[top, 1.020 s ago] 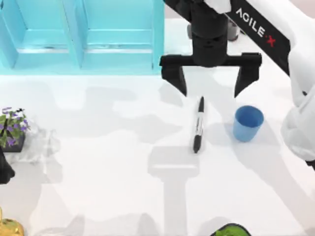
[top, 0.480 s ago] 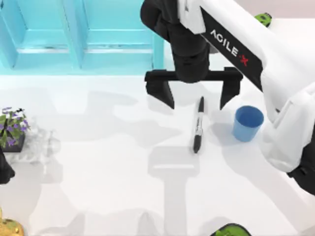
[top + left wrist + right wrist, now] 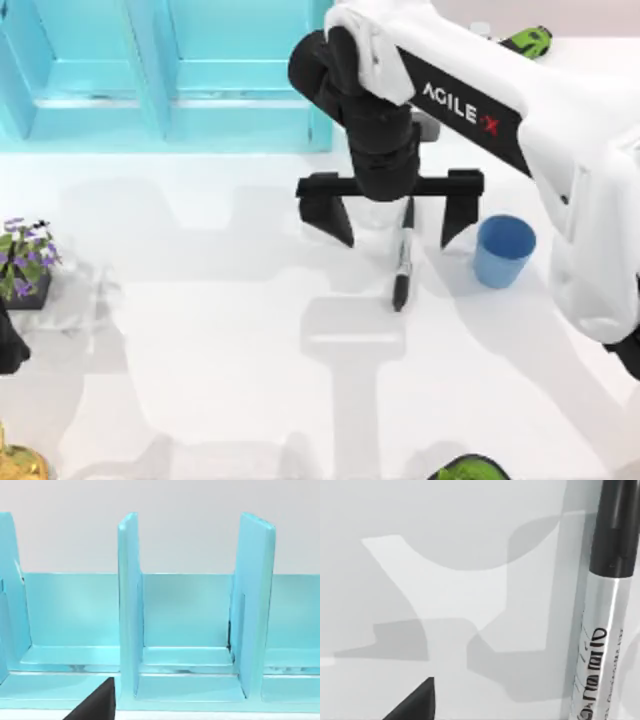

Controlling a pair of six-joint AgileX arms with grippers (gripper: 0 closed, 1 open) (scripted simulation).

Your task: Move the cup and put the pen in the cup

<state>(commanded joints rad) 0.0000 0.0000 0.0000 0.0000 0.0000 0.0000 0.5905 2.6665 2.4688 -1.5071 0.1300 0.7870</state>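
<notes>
The pen (image 3: 402, 265), a slim black marker with a pale labelled barrel, lies flat on the white table, pointing away from the front edge. Its barrel and black cap (image 3: 600, 605) fill one side of the right wrist view. Just to its right stands the small blue cup (image 3: 503, 250), upright and apart from the pen. My right gripper (image 3: 391, 222) hangs open directly above the pen's far half, one finger (image 3: 330, 215) left of the pen and the other (image 3: 458, 212) between pen and cup. The left arm is parked at the table's left edge (image 3: 10, 350).
A turquoise shelf unit (image 3: 170, 75) runs along the back left, and its dividers (image 3: 250, 605) face the left wrist camera. A potted purple flower (image 3: 25, 262) sits at the left edge. A green object (image 3: 465, 468) lies at the front edge, a gold one (image 3: 15, 462) at the front left corner.
My right gripper has come forward and to the left from behind the pen until it hangs over the pen's far end, still open. Pen and cup have not moved.
</notes>
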